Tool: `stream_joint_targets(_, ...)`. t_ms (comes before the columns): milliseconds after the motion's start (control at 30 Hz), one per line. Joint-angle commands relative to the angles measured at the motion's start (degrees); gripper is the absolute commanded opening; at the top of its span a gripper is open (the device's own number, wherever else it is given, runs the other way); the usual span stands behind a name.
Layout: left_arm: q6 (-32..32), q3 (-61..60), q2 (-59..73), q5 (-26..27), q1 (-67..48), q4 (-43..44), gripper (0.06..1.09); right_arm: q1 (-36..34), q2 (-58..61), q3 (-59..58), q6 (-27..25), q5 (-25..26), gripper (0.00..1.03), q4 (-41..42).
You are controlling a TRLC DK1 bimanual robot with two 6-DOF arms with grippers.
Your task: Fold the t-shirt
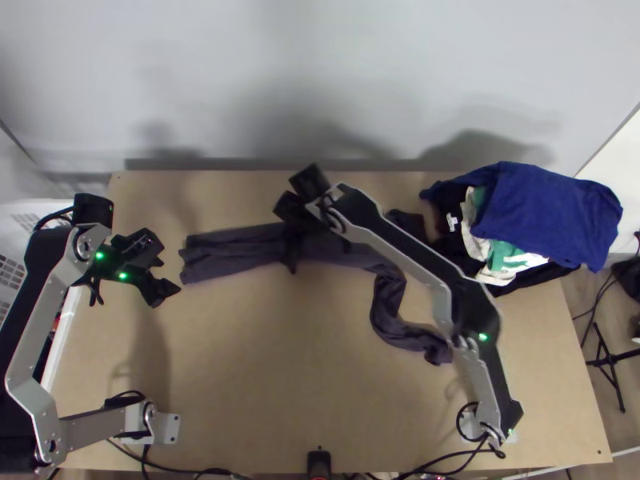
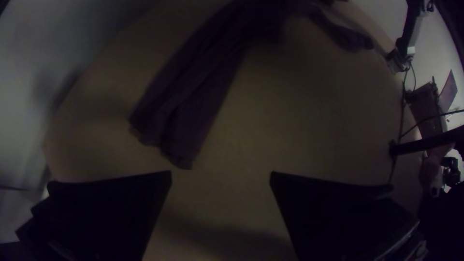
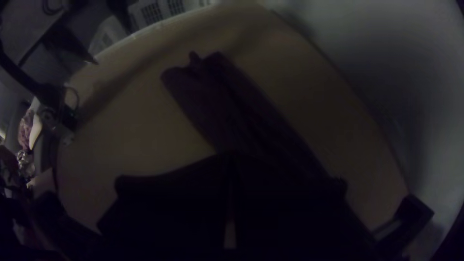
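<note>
Looks like early days tbh, the dark purple-grey cloth t-shirt [image 1: 232, 250] is bunched lengthwise across the light wooden table [image 1: 264, 392], left black tool [image 2: 221, 175] released, right black tool [image 3: 229, 155] clenched (can't tell if on fabric), neat folding left to do.

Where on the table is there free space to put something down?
The biggest bare patch of table is between the dark t-shirt and the near edge. A smaller one is right of the right arm, between the clothes pile and the near right corner. The clothes pile crowds the far right, and the right gripper is at mid-shirt.
</note>
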Motion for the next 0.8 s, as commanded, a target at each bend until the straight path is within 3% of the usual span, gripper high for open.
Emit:
stream_joint_targets(0,0.00,-0.36,-0.07,-0.03,0.13,0.47,1.05,0.18,8.59,11.22,1.87,0.14,0.03,4.13)
stream_joint_targets(600,0.62,-2.56,-0.42,-0.12,0.31,0.83,1.05,3.08,15.88,12.19,3.27,0.23,0.03,14.59)
stream_joint_targets(700,0.62,-2.82,-0.68,-0.12,0.31,0.83,1.05,4.05,16.85,12.10,3.71,0.32,0.18,14.24)
stream_joint_targets(767,0.62,-3.35,-0.86,-0.12,0.31,0.83,1.05,4.32,17.11,12.19,4.77,0.41,0.40,13.89)
